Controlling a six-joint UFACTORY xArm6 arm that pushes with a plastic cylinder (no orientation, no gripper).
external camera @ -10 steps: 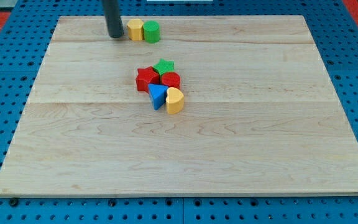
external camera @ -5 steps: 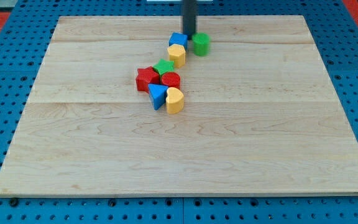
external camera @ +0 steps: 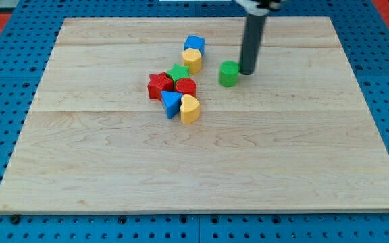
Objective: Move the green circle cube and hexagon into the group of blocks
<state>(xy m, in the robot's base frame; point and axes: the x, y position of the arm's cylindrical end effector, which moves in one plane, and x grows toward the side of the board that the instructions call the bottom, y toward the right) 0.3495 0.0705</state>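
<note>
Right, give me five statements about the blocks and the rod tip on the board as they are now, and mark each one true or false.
1. My tip stands at the view's right of the green circle block. True.
2. The green circle block touches the red blocks. False: it sits apart, with bare board between it and the group.
3. The blue cube lies just above the yellow hexagon in the view. True.
4. The yellow heart block is at the top end of the group. False: it is at the group's bottom, beside the blue triangle.
5. The green star lies between the yellow hexagon and the red blocks. True.
</note>
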